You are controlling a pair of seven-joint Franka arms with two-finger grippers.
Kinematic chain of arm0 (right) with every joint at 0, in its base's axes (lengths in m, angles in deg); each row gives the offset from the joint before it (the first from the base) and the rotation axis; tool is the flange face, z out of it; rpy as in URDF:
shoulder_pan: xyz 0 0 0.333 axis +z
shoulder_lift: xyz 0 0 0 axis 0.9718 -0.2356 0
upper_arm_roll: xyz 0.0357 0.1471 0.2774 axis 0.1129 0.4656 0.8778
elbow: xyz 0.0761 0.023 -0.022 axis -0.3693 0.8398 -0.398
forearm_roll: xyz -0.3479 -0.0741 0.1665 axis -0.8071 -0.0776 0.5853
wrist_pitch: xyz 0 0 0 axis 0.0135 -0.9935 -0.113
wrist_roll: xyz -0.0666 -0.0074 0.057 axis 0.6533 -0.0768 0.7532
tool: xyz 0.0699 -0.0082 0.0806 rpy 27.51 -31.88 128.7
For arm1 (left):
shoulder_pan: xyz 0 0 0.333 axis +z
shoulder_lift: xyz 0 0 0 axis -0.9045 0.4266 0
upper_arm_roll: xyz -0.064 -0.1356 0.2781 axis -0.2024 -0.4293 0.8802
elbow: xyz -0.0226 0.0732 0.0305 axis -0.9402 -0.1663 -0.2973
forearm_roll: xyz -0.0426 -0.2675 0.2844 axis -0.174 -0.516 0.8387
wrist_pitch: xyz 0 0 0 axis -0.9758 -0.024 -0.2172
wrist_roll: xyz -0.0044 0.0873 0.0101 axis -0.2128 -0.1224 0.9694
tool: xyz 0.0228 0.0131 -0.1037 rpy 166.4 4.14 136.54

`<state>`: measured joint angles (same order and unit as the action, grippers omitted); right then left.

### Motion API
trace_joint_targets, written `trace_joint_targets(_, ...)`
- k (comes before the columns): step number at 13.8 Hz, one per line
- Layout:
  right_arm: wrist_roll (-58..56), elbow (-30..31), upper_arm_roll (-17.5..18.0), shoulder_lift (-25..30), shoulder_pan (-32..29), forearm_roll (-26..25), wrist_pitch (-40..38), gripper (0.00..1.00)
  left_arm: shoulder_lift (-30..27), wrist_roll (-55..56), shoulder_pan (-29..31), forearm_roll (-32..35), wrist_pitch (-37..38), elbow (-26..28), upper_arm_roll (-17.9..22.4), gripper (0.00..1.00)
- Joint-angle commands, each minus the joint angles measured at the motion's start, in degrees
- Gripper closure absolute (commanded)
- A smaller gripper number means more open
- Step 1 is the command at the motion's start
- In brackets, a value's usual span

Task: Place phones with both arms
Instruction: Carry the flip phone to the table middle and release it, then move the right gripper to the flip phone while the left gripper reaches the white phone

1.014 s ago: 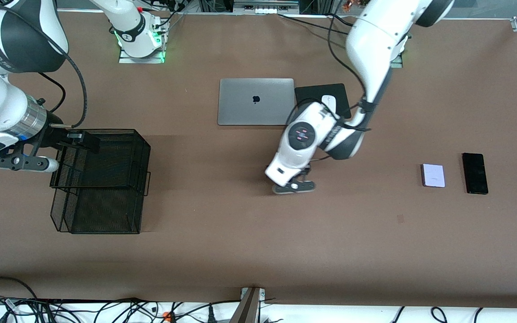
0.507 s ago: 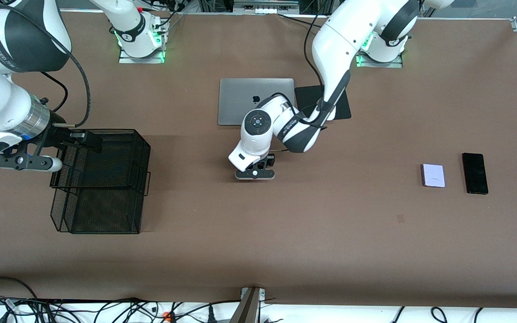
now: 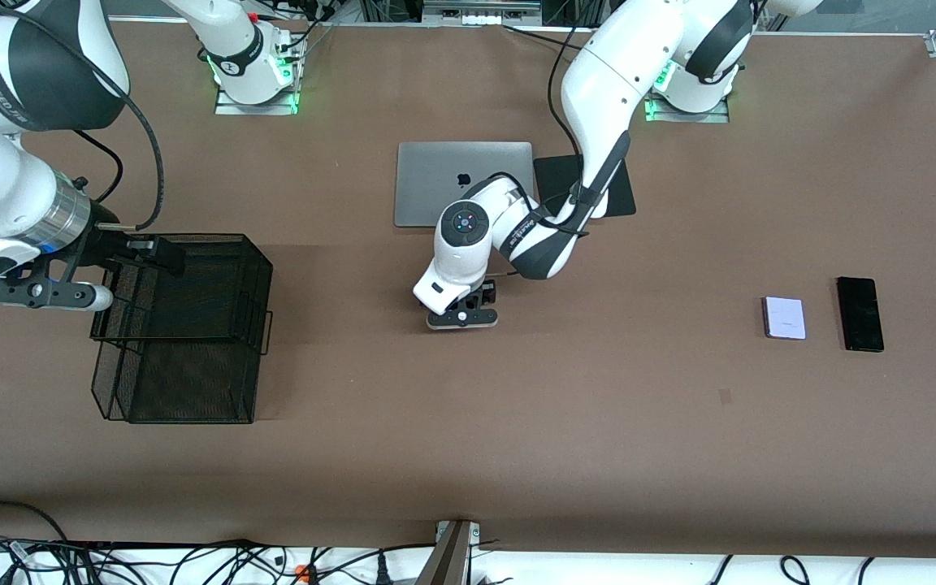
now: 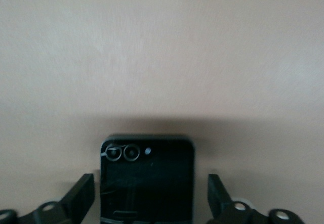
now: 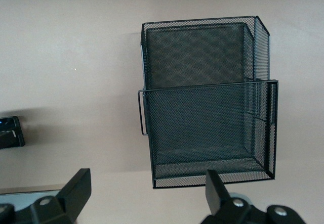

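My left gripper [image 3: 461, 318] is down low over the middle of the table, and in the front view it hides what is under it. In the left wrist view it [image 4: 150, 186] is open, with the small squarish black phone [image 4: 147, 168] lying between the fingers and a gap on each side. The lilac-white phone [image 3: 784, 317] and the longer black phone [image 3: 860, 314] lie side by side toward the left arm's end of the table. My right gripper [image 3: 139, 253] waits over the black mesh basket [image 3: 261, 280]; it [image 5: 147, 201] is open and empty.
The mesh basket [image 5: 207, 86] has two tiers and stands toward the right arm's end. A shut silver laptop [image 3: 463, 183] and a black pad [image 3: 610, 199] lie beside each other near the arms' bases. The left arm's elbow hangs over them.
The left gripper swung toward the right arm's end of the table, then stayed almost still over the middle. The right arm has barely moved.
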<state>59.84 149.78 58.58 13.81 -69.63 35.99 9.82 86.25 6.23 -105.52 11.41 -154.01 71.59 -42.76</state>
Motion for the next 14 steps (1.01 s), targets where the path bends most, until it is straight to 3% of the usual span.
trace_joint_targets(1, 0.1, 0.1, 0.22, 0.58, 0.12, -1.04, -0.98, 0.0, -0.25, 1.1, 0.34, 0.03, 7.51, -7.54, 1.5, 0.0)
trace_joint_targets(5, 5.87, 0.01, 0.31, -0.12, 7.56, 0.01, -0.1, 0.0, -5.52, -1.61, 6.83, -0.06, 16.21, -7.48, 0.72, 0.0)
trace_joint_targets(8, 13.71, -0.08, 0.31, -3.97, 15.21, 0.8, 5.85, 0.0, -7.9, -15.2, 12.37, 0.11, 30.87, -5.12, 0.71, 0.0)
trace_joint_targets(9, 15.2, -0.08, 0.31, -5.81, 17.24, 3.94, 8.48, 0.0, -8.69, -19.6, 14.56, 0.81, 34.4, -3.54, 1.06, 0.0)
trace_joint_targets(10, 16.52, -0.08, 0.31, -7.57, 19.34, 7.01, 12.08, 0.0, -9.65, -23.39, 16.76, 1.08, 36.09, -1.7, 1.41, 0.0)
trace_joint_targets(12, 18.72, -0.52, 0.14, -12.05, 24.61, 7.31, 20.43, 0.0, -11.93, -29.29, 20.36, 6.4, 36.8, 2.69, 1.51, 0.0)
trace_joint_targets(14, 20.49, -1.92, 0.05, -16.97, 26.91, 6.7, 23.61, 0.0, -13.78, -35.61, 23.97, 10.46, 36.72, 6.74, 1.51, 0.0)
